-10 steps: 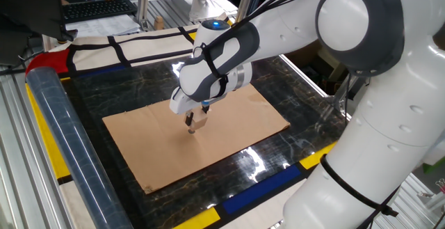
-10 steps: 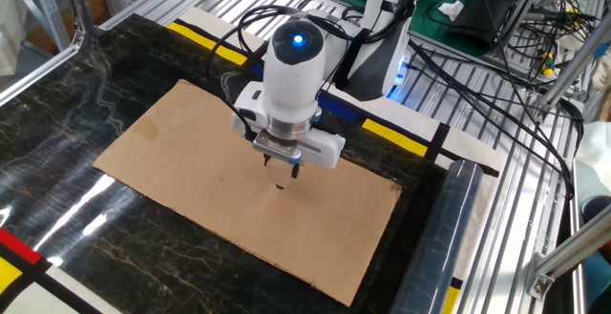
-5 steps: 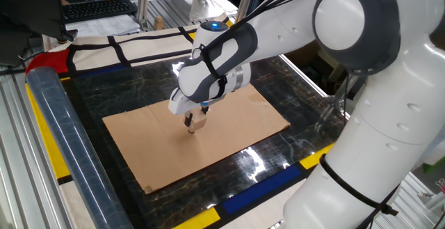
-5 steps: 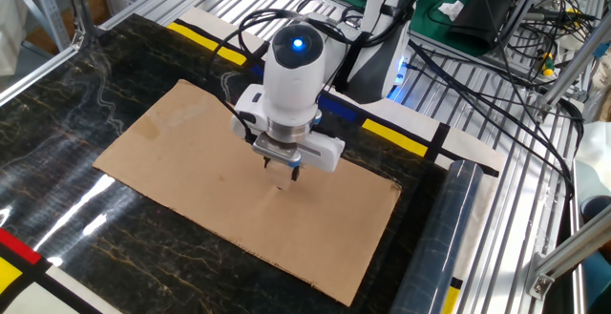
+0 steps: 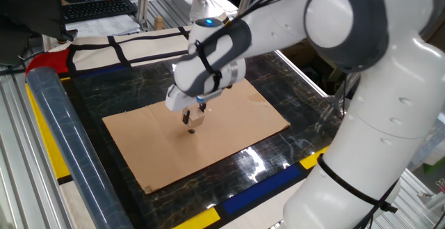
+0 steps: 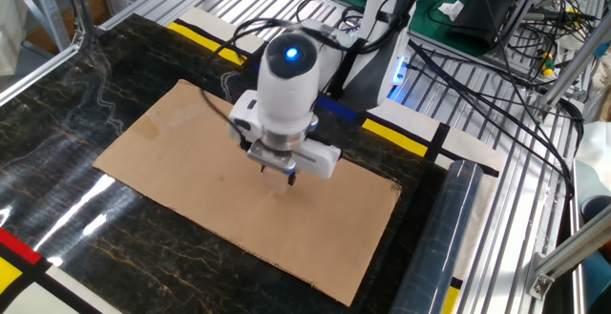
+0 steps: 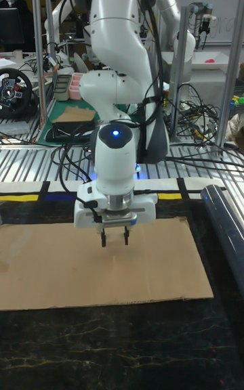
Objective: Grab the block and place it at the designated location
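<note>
My gripper (image 5: 193, 120) hangs a little above the middle of the brown cardboard sheet (image 5: 236, 121), shut on the block (image 5: 198, 116), a small pale wooden cube between the fingers. Just below the fingertips a tiny dark dot (image 5: 191, 130) marks the designated location on the cardboard. In the other fixed view the gripper (image 6: 283, 175) is over the sheet (image 6: 162, 152) and the block can be made out between the fingers. The tall fixed view shows the gripper (image 7: 114, 237) from the front, its two dark fingers pointing down over the cardboard (image 7: 47, 261); the cube blends into it.
A clear plastic roll (image 5: 59, 131) lies along one side of the black marble-patterned tabletop (image 5: 139, 83), also seen as the roll (image 6: 444, 228). Yellow and blue tape borders the table. A keyboard (image 5: 97, 8) and cables (image 6: 535, 56) sit beyond the edges.
The gripper has barely moved, with the block still in it.
</note>
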`<action>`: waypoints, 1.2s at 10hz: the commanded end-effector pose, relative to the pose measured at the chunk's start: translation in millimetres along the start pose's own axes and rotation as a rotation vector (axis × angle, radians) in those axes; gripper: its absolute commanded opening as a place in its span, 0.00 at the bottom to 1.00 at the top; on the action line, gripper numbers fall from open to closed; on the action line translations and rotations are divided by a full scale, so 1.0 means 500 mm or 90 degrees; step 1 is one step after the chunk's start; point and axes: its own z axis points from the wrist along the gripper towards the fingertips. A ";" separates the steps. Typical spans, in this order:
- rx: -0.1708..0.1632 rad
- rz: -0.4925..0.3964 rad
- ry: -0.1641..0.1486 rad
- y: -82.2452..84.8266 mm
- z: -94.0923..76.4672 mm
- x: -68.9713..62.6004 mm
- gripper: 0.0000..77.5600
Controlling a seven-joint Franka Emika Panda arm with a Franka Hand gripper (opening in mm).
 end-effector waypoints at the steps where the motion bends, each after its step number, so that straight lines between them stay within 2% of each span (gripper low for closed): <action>1: 0.003 0.011 0.008 0.000 0.008 -0.009 0.01; 3: 0.008 0.016 0.022 0.001 0.011 -0.009 0.01; 5: 0.015 0.021 0.024 0.002 0.015 -0.007 0.01; 12: 0.010 0.019 0.022 0.006 0.032 0.006 0.01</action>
